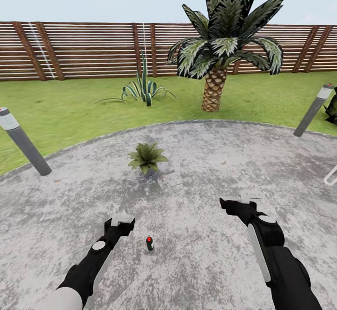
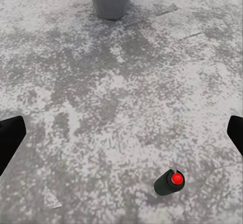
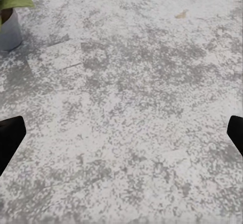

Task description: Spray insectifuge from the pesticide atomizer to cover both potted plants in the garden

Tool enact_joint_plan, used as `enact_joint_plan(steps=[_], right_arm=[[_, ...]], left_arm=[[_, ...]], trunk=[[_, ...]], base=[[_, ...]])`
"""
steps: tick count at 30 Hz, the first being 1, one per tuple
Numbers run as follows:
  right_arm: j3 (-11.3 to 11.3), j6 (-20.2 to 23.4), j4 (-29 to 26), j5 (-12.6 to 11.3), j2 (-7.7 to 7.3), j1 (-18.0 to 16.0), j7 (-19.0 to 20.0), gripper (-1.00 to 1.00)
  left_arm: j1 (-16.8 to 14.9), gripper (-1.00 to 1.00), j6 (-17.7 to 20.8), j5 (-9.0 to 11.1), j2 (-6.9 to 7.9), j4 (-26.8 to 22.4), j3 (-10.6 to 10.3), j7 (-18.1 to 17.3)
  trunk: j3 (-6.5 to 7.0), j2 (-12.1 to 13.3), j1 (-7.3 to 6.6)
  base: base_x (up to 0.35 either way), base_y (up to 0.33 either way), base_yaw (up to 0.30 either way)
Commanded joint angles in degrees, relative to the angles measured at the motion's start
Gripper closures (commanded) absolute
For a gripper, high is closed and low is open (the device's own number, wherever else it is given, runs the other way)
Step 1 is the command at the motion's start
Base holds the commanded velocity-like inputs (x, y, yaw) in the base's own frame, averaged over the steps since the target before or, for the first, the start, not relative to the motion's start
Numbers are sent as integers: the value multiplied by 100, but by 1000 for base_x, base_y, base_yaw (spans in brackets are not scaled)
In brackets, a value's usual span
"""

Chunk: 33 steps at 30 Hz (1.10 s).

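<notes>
Upright atomizer on mottled paving

Head view high, facing fence; wrist views low, close over patio, sharing potted plant.

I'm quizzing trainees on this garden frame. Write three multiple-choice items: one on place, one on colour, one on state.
1. Where does the atomizer stand?
A. on the lawn
B. on the patio, between the arms
C. against the fence

2. What colour is its cap?
A. red
B. yellow
C. blue

3. What state is the left gripper in?
A. shut on the atomizer
B. shut on a leaf
C. open, holding nothing

Answers: 1 B, grey paving surrounds it; 2 A, the left wrist view shows a red top; 3 C, its jaws stand wide apart over bare paving.
</notes>
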Motion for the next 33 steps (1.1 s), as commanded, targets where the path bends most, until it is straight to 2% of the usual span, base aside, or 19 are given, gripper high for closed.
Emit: enact_joint_plan(steps=[1, 23, 33], right_arm=[[-2, 29, -7, 2, -1, -3, 8, -100], [-2, 38, -16, -6, -1, -3, 7, -100], [-2, 38, -16, -6, -1, -2, 7, -100]], left_arm=[[-3, -100, -18, 1, 0, 4, -5, -3], [-3, -100, -22, 1, 0, 4, -8, -3], [-3, -100, -29, 1, 2, 4, -8, 0]], trunk=[[-32, -44, 22], [-453, -926, 505], [-453, -926, 505]], base=[[0, 0, 0], [0, 0, 0], [0, -1, 0]])
